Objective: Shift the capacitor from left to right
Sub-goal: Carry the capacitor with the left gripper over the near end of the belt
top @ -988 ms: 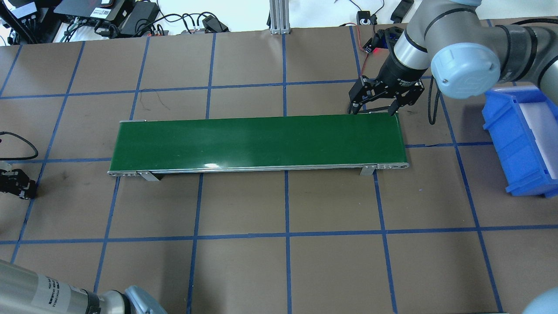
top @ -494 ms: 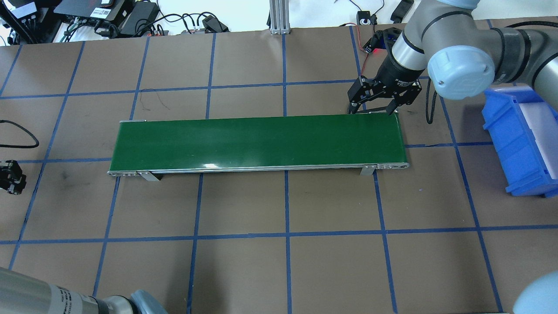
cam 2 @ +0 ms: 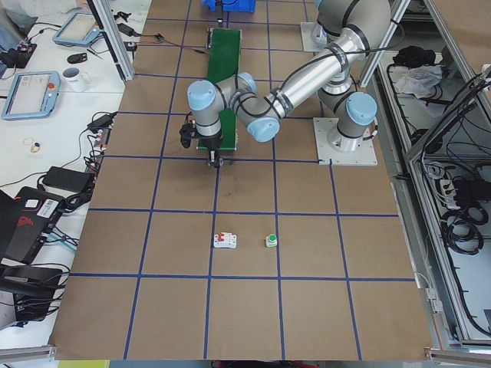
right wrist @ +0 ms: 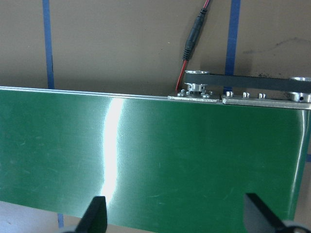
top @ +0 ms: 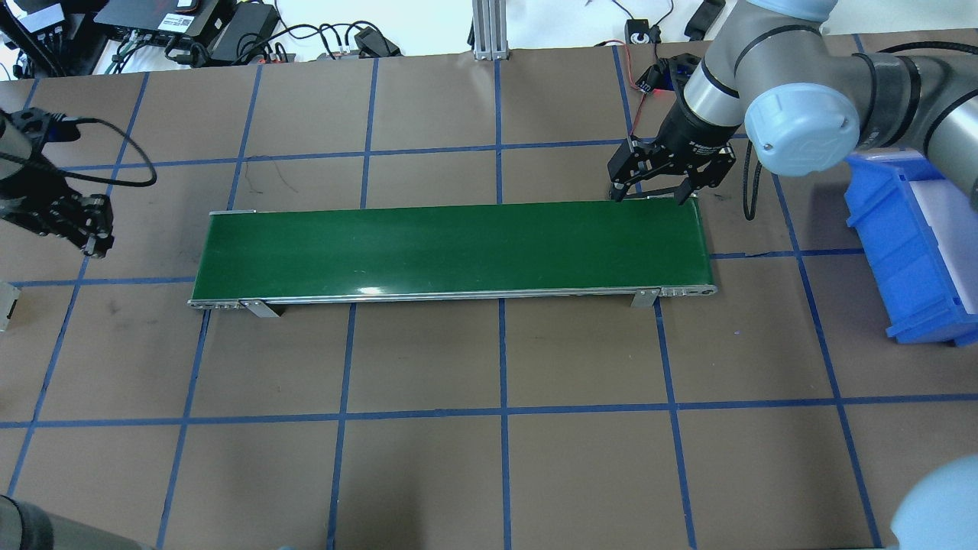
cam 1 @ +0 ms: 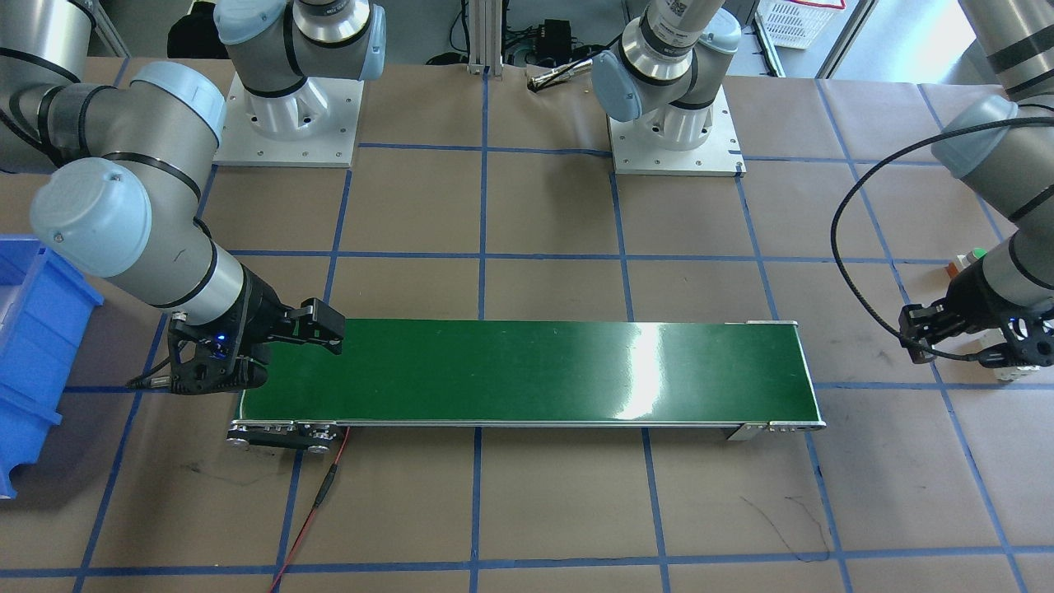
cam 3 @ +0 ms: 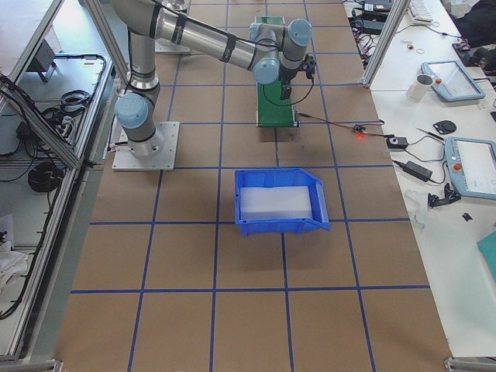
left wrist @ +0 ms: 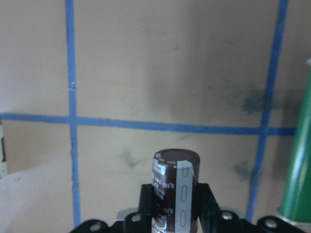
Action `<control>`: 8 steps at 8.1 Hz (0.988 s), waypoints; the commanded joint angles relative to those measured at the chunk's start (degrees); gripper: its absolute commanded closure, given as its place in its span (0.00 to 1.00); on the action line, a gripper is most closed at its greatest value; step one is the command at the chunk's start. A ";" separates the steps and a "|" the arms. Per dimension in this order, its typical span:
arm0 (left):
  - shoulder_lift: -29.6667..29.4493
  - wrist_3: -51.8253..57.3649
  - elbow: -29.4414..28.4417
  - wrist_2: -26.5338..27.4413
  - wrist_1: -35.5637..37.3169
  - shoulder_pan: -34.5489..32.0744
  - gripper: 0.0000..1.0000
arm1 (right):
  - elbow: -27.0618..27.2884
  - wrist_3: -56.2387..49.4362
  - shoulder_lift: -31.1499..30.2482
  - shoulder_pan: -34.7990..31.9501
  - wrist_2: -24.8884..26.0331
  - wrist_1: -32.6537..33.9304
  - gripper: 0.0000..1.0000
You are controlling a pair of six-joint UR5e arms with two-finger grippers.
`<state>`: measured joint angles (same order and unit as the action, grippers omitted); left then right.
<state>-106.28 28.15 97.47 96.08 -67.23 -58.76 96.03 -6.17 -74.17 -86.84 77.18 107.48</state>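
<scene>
The capacitor point(left wrist: 171, 182), a stubby cylinder with a dark brown sleeve and a pale grey stripe, stands upright between the fingers of my left gripper point(left wrist: 175, 206). The left gripper point(top: 90, 233) is shut on it and hangs above the brown table, just left of the green conveyor belt's point(top: 451, 248) left end. In the front-facing view the left gripper point(cam 1: 984, 346) is at the right edge. My right gripper point(top: 653, 192) is open and empty at the far edge of the belt's right end; its fingertips point(right wrist: 95, 213) hang above the belt point(right wrist: 155, 160).
A blue bin point(top: 913, 244) stands right of the belt. A white breaker with red tabs point(cam 2: 225, 241) and a green-capped button point(cam 2: 271, 241) sit on the table beyond the belt's left end. Cables and electronics line the far edge.
My left gripper has moved from the table's left edge away from me and rightward, toward the belt's left end. The right gripper has shifted only slightly.
</scene>
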 commanded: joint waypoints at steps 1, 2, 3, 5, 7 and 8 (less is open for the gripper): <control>-1.46 -9.40 -3.59 -1.87 1.73 -10.13 0.95 | -0.05 -0.33 0.60 0.00 -0.02 0.97 0.00; -2.78 -11.69 -3.69 -1.87 4.02 -11.45 0.95 | -0.05 -0.16 0.52 0.00 0.07 1.50 0.00; -3.14 -12.76 -3.60 -2.39 4.82 -13.29 0.95 | -0.05 -0.07 0.60 0.00 -0.01 1.50 0.00; -3.06 -14.59 -3.25 -4.85 5.01 -14.45 0.93 | -0.05 -0.42 0.60 0.00 -0.10 1.42 0.00; -1.75 -15.05 -2.20 -6.70 4.57 -16.46 0.93 | -0.05 -0.86 0.60 0.00 0.16 1.42 0.00; -1.65 -15.05 -0.89 -6.61 4.31 -16.56 0.93 | -0.05 -0.86 0.60 0.00 0.16 1.42 0.00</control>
<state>-108.63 13.34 94.80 90.02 -62.58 -74.28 95.98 -6.94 -73.57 -86.84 77.28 108.93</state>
